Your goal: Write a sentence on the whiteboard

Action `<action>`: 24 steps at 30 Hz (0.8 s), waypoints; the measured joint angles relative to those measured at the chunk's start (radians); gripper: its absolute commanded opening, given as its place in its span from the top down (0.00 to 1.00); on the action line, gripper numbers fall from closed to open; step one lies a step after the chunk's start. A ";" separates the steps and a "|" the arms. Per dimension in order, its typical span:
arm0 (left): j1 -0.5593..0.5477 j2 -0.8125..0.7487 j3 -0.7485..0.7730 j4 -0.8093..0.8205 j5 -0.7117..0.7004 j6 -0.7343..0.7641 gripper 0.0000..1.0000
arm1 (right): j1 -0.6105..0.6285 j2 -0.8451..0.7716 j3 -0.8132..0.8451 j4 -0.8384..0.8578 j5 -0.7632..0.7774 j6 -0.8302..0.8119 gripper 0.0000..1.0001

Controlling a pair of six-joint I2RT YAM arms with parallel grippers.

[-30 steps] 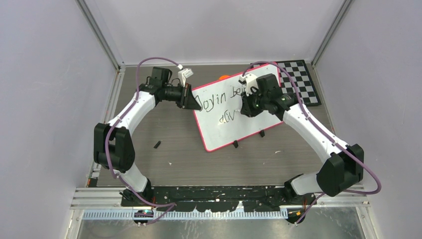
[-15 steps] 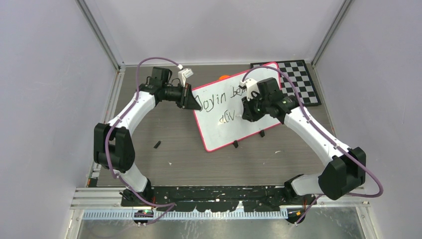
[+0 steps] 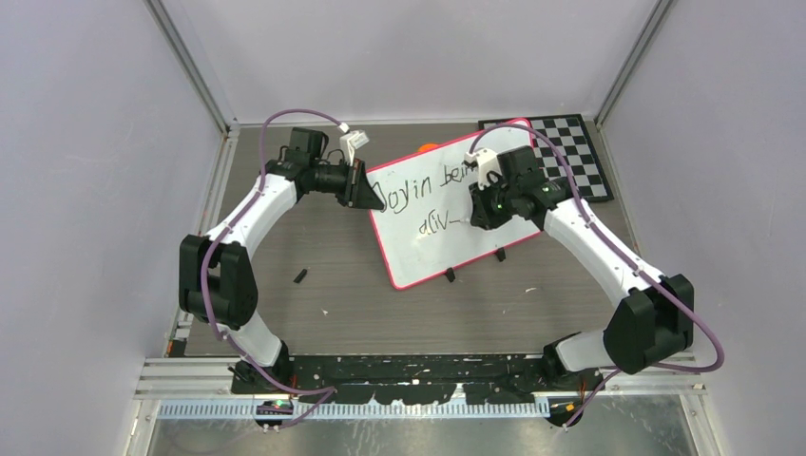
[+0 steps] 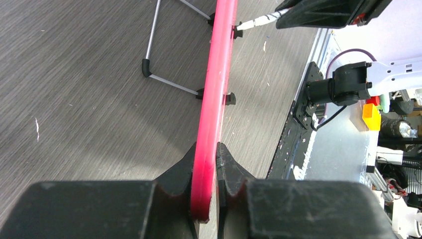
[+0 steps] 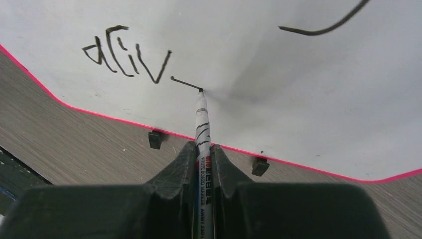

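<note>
The whiteboard [image 3: 428, 258], white with a pink-red rim, stands tilted on the table at centre. The sentence [image 3: 424, 184] reads "Joyin bei" on the top line, its end hidden by the right arm, and "aliv" [image 5: 130, 60] below. My left gripper [image 3: 365, 196] is shut on the board's left rim [image 4: 219, 74], which is pinched between its fingers [image 4: 205, 152]. My right gripper [image 3: 478, 217] is shut on a white marker [image 5: 202, 122]. The marker's tip touches the board at the end of a short stroke after "aliv". The right gripper [image 5: 203, 147] hovers over the board's writing surface.
A black-and-white checkerboard [image 3: 575, 152] lies at the back right, partly under the board. An orange object [image 3: 428, 148] peeks out behind the board's top edge. A small black piece [image 3: 300, 276] lies on the table left of centre. The board's wire stand legs [image 4: 164, 82] rest on the table.
My right gripper has slid to the right along the second line with the marker, leaving a short stroke after "aliv". The left gripper and the board have stayed put.
</note>
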 measured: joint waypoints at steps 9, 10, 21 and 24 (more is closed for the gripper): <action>0.000 0.000 0.000 0.000 0.000 0.000 1.00 | -0.038 0.013 0.027 -0.024 0.000 -0.008 1.00; 0.000 0.000 0.000 0.000 0.000 0.000 1.00 | -0.038 0.016 0.032 -0.025 0.000 -0.008 1.00; 0.000 0.000 0.000 -0.001 0.001 0.000 1.00 | -0.028 0.027 0.066 -0.025 -0.031 0.009 1.00; 0.000 0.000 0.000 -0.001 0.000 0.000 1.00 | -0.017 0.027 0.066 -0.020 -0.035 0.015 1.00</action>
